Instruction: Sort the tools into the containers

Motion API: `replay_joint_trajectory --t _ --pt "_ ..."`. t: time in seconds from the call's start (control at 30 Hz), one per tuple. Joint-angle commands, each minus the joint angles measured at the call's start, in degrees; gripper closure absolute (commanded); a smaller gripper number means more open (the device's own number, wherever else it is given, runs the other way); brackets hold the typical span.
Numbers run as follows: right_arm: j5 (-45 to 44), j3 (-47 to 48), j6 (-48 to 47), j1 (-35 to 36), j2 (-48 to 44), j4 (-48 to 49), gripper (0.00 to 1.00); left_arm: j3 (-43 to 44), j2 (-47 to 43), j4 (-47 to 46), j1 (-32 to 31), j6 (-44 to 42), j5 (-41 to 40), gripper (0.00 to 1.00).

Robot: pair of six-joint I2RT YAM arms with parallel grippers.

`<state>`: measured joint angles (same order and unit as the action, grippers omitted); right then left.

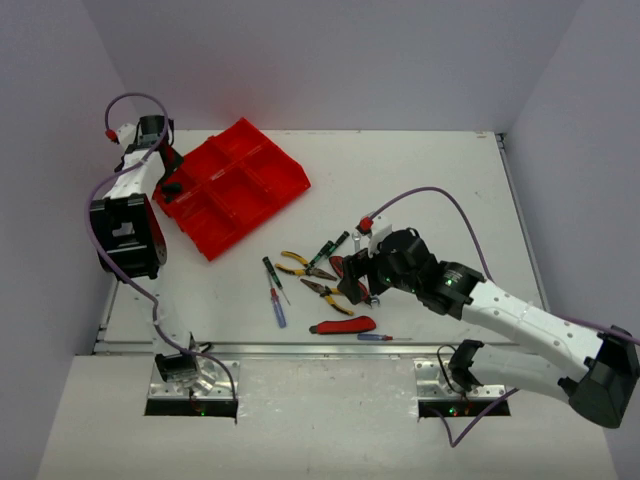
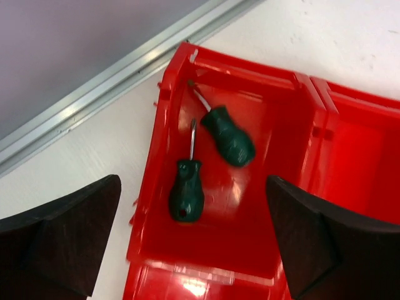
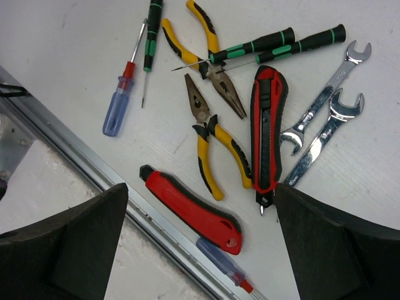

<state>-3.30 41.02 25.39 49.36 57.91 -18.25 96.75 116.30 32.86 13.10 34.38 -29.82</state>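
Tabletop sorting scene with two robot arms. The red tray (image 1: 270,175) sits at the far left of the table (image 1: 430,180), turned at an angle.

The left gripper (image 1: 168,172) hangs over the tray's outer corner compartment, with its arm folded up along the table's left edge. Its fingers (image 2: 69,237) are spread wide and hold nothing. Below them, two stubby green screwdrivers (image 2: 186,190) lie close together in that compartment, blades pointing toward the corner.

The right arm stretches low from the near right toward the middle of the table. The right gripper (image 1: 355,285) hovers over the unsorted tools, its fingers (image 3: 62,244) also spread and empty. Beneath it lie:
- two yellow-handled pliers (image 3: 215,150)
- a red-black utility knife (image 3: 265,131)
- a second, redder knife (image 3: 194,209) near the table's metal edge
- two silver wrenches (image 3: 325,94) side by side
- slim green-black screwdrivers (image 3: 256,44)
- a blue screwdriver (image 3: 119,103)

The task looks to be at an early stage, with most tools on the table. The left arm appears to be at the drop-off end of a step, while the right is poised to pick.

The next move calls for lowering onto a single tool and closing across its narrow width. The pile is crowded and some tools overlap, so a neighbour could be caught in the grip.
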Motion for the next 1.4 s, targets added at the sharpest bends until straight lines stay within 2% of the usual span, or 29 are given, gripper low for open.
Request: replay_joint_trajectory --t 0.0,0.1,0.17,0.23,0.3,0.33,0.4,0.47,0.53,0.6,0.73,0.93,1.03,1.13,1.27,1.37 --pt "-4.24 7.52 0.75 0.12 8.72 -0.75 0.01 -1.15 -12.39 0.44 -0.1 1.55 5.48 0.0" --pt "-8.7 14.29 1.78 0.03 16.32 -4.06 0.01 -4.02 -22.54 1.77 -0.27 1.66 10.75 0.0" --pt "-12.04 17.3 1.9 -0.16 23.46 -5.6 0.01 -10.1 -32.69 0.33 -1.31 -0.37 16.88 0.0" --pt "-15.95 20.48 4.13 -0.91 27.76 -8.48 0.01 -15.45 -39.49 -0.62 -3.51 -2.03 19.05 0.0" --pt "-15.94 24.29 5.71 -2.61 31.3 -10.71 0.01 -22.45 -46.56 -3.97 -8.33 -4.89 21.52 0.0" --pt "-15.86 25.63 6.68 -3.87 33.68 -12.33 0.01 -31.03 -51.82 -5.53 -11.44 -5.41 23.14 0.0" --pt "-14.89 27.1 7.62 -5.63 36.73 -13.61 0.06 -38.49 -60.9 -8.45 -14.8 -6.6 25.97 0.0" --pt "-12.6 27.02 1.91 -5.69 37.98 -13.2 0.14 -46.24 -65.56 -11.16 -15.21 -7.65 28.4 0.0" --pt "-9.26 26.42 -2.97 -5.68 39.74 -13.19 0.17 -50.17 -70.23 -10.58 -15.21 -9.43 27.74 0.0" --pt "-7.7 25.69 -5.61 -5.72 41.05 -13.13 0.17 -50.49 -71.42 -8.08 -15.21 -10.11 27.89 0.0" --pt "-6.25 26.28 -6.89 -5.51 44.92 -13.73 0.29 -50.52 -72.76 -5.72 -15.21 -11.24 30.13 0.0" --pt "-5.26 24.62 -6.58 -5.42 47.23 -12.14 0.34 -51.51 -72.34 -6.23 -15.21 -12.11 32.53 0.0" --pt "-5.85 24.46 -6.89 -5.33 49.71 -11.58 0.39 -51.7 -71.74 -6.63 -15.21 -12.29 33.79 0.0" --pt "-8.02 23.66 -6.63 -5.19 49.89 -10.11 0.59 -51.88 -71.74 -7.03 -15.21 -12.46 34.39 0.0" --pt "-8.83 22.57 -6.89 -5.19 47.94 -8.43 0.76 -52.11 -71.79 -7.19 -15.21 -12.5 35.21 0.0" --pt "-9.01 21.9 -6.59 -5.03 44.95 -8.44 0.82 -52.11 -71.74 -7.48 -15.21 -12.12 36.42 0.0"
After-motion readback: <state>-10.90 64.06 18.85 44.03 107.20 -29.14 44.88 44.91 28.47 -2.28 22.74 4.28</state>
